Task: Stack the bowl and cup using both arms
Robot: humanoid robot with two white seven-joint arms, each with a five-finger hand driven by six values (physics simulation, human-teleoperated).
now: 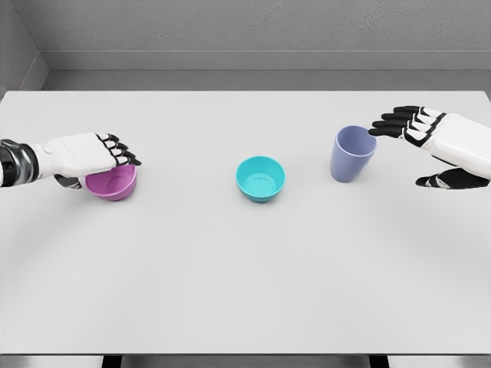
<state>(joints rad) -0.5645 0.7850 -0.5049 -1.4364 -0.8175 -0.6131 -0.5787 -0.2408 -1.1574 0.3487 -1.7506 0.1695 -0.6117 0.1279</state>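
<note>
The teal bowl (260, 178) is seen at the table's centre, upright, mouth open to the ceiling, empty; its axis runs straight up, with no long side to speak of. At three o'clock from it, well apart, the lavender cup (353, 154) is stood upright too, taller than wide, its long axis vertical and its rim facing up. At nine o'clock, the pink bowl (112, 182) is sat upright, partly covered.

The left hand (86, 156) is laid over the pink bowl's far rim, fingers curled down across it; a closing grasp is judged, though a firm hold cannot be confirmed. The right hand (434, 146) is held at three o'clock of the cup, fingers extended and spread, thumb low, fingertips just at the rim, nothing gripped.

For the step in hand, the cup should be wrapped around its wall, not pinched at the lip, and both pieces kept level when lifted toward the centre of the grey table (245, 291).
</note>
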